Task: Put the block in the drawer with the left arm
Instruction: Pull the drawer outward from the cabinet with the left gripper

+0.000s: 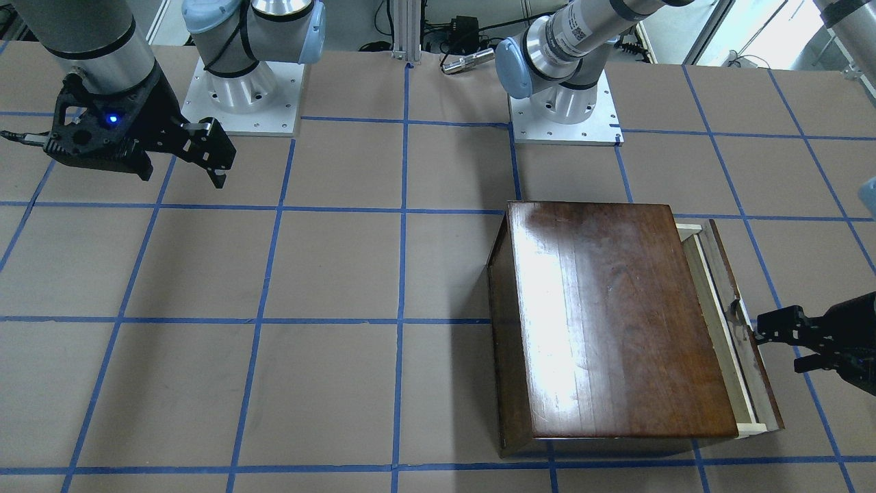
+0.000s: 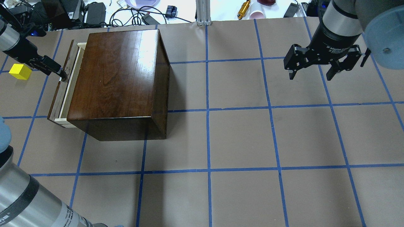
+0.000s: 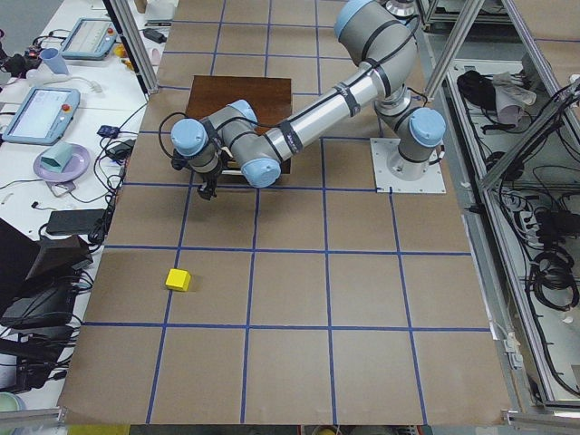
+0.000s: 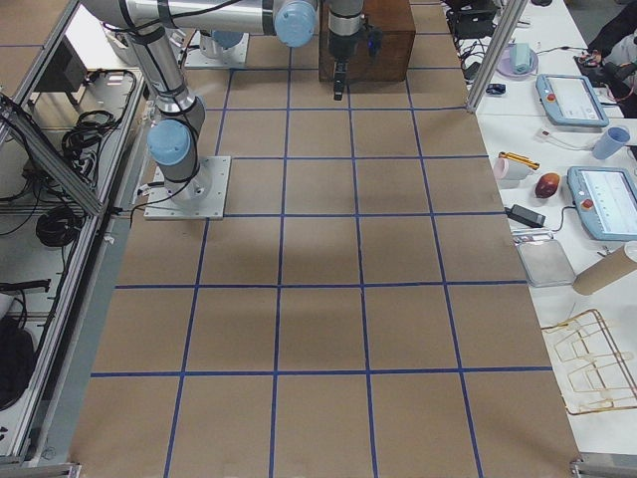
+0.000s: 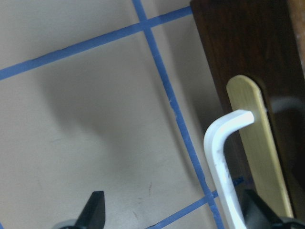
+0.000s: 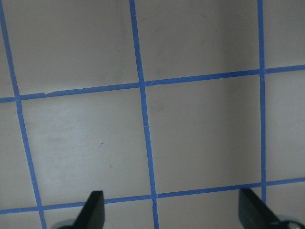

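Block (image 2: 20, 71): found on the bench (image 2: 240, 135) on the robot's left, out beyond the drawer (image 2: 56, 101) front and clear of the cabinet (image 2: 116, 75). It rested flat on one face, untouched.

Handling, as judged: a small solid cube, likely light and stiff, with smooth flat faces and nothing fragile about it. Best taken from above across two opposite side faces, squarely, as a skewed pinch could twist it out.

Orientation: being a cube it had no long axis. Its edges sat slightly turned against the blue tape lines, so the wrist would need to match that turn.

Drawer: drawn out only a little, a narrow strip of pale wood showing. Its long axis ran along the cabinet's face; it opened toward the block's side. The gap looked too slim for the block.

Left arm (image 3: 317, 113): left jaws stood wide apart and held nothing, close at the drawer's dark front; contact could not be told.

Right arm (image 2: 341, 19): right jaws parted and empty, hanging over bare bench well away
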Controlling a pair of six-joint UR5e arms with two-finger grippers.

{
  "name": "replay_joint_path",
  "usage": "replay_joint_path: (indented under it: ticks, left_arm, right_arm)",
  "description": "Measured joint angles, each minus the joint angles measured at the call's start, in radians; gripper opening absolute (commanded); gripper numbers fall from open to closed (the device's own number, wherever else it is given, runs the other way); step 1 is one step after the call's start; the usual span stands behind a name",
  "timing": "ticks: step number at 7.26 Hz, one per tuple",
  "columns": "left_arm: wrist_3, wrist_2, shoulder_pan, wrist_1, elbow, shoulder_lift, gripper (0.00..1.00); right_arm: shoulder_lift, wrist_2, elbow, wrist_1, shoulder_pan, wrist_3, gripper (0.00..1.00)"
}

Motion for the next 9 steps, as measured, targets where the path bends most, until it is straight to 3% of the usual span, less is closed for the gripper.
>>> replay_joint_path:
  ticks: [9]
  left_arm:
    - [0.072,0.027,0.034,0.000,0.070,-0.045,0.99]
  right_arm:
    - [0.000,0.000,0.000,0.000,0.000,0.000,1.00]
